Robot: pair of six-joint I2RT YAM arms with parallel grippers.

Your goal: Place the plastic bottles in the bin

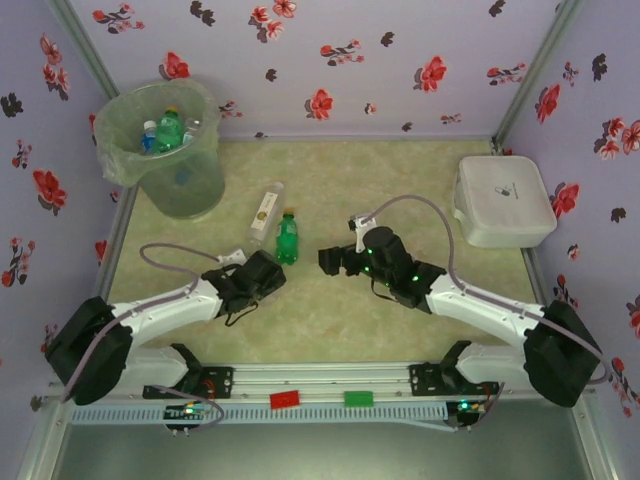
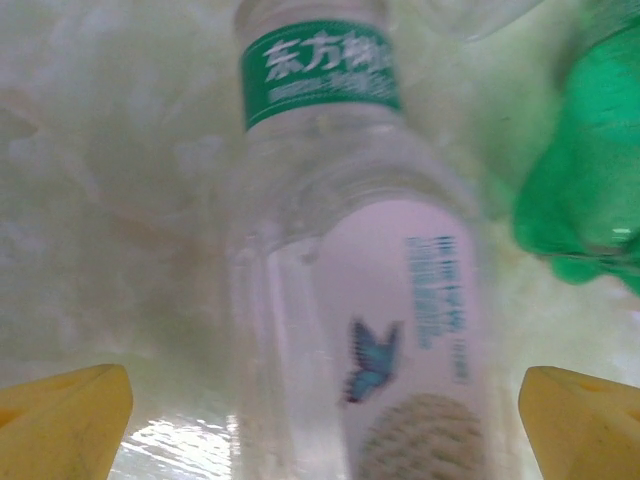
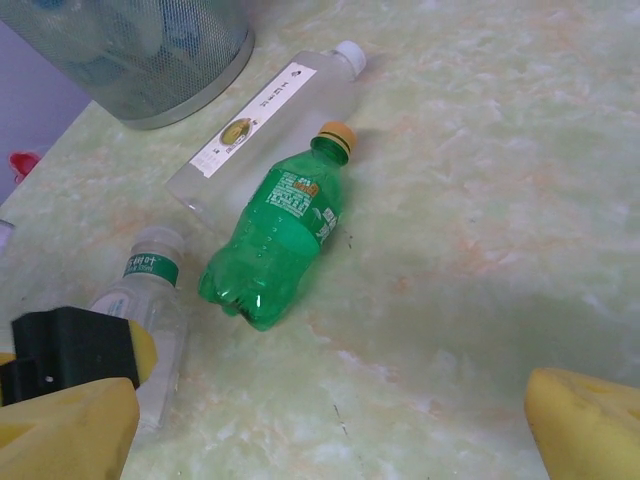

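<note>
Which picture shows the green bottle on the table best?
The right wrist view: the green bottle lies whole there, cap and label sharp. From the top it is tiny; the left wrist view catches just a blurry green end at its right edge.

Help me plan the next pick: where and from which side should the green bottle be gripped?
Grip the green bottle across its lower body, below the label, from above, fingers either side of its long axis. It lies flat, cap pointing away; its neck end sits close against the clear white-capped bottle, so finger room is likely better nearer the base.
</note>
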